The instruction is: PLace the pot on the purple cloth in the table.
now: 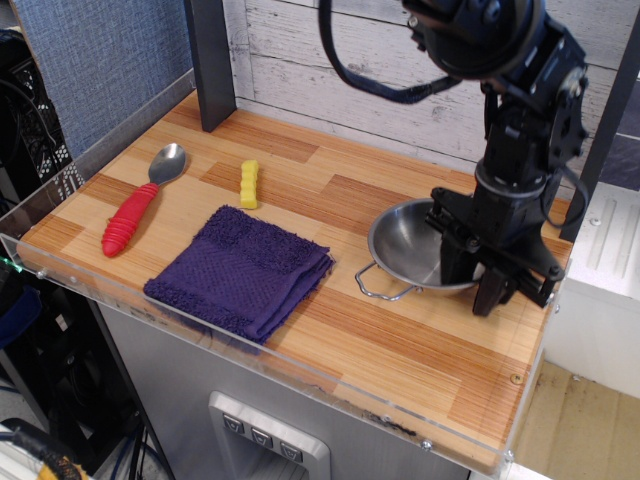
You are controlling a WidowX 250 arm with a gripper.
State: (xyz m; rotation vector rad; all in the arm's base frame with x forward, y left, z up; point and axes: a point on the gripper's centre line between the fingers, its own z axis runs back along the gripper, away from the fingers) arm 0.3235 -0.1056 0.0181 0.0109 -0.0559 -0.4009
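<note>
The steel pot (408,243) stands on the right of the wooden table (400,345), one wire handle pointing to the front left. My black gripper (472,285) comes down over the pot's right rim, with one finger inside the bowl and one outside. The jaws look closed on the rim. The pot's right side is hidden by the gripper. The purple cloth (240,270) lies folded near the front edge, left of the pot and apart from it.
A red-handled metal spoon (135,210) lies at the left. A small yellow piece (249,184) lies behind the cloth. A dark post (210,60) stands at the back left. A clear acrylic lip (250,355) runs along the front edge.
</note>
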